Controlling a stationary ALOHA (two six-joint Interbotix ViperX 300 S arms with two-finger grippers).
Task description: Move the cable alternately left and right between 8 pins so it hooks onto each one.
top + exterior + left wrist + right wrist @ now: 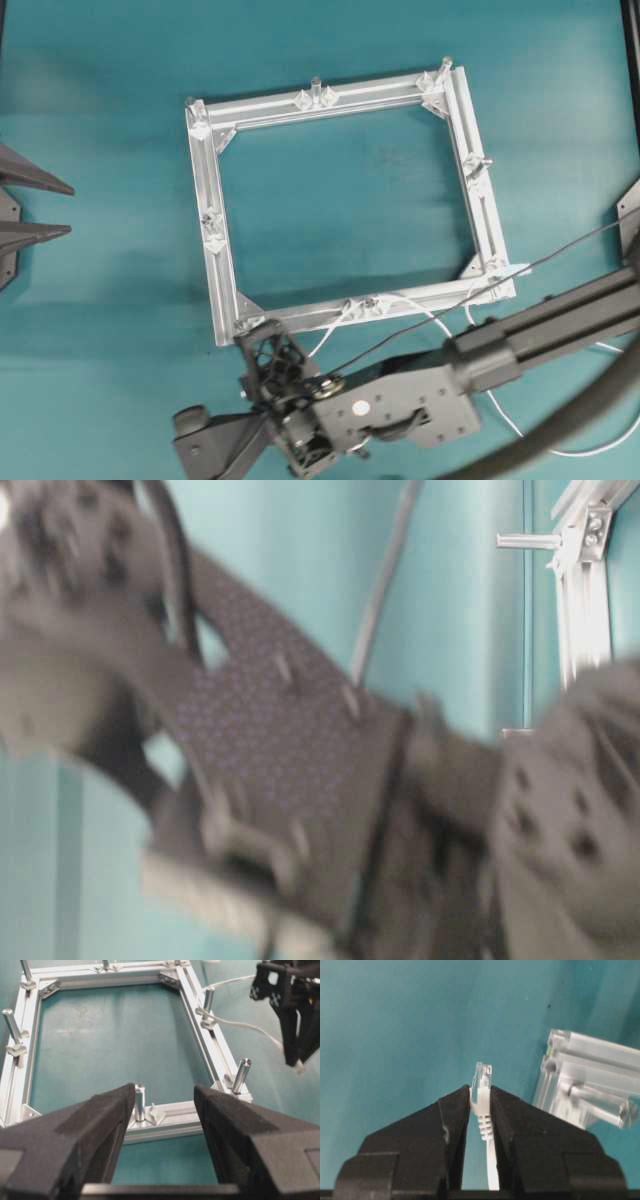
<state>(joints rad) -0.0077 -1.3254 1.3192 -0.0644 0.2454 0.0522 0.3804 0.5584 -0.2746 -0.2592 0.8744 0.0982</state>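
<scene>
The silver frame [340, 95] lies mid-table with the pins [316, 85] standing along its bars. The white cable [432, 318] runs from the lower right along the near bar, past a pin [370, 300], to my right gripper [265, 345] at the frame's near-left corner. In the right wrist view that gripper [480, 1096] is shut on the cable's plug [482, 1077], next to the frame corner [585, 1075]. My left gripper [164, 1097] is open with nothing between its fingers, facing the frame's left bar and a pin [140, 1102]. In the overhead view the left gripper [65, 208] sits at the left edge.
A thick dark hose [570, 420] and a thin black wire [560, 255] cross the lower right over the right arm [520, 335]. The table-level view is blurred and mostly filled by the arm, with a frame bar [585, 580] and pin [528, 542] at the top right.
</scene>
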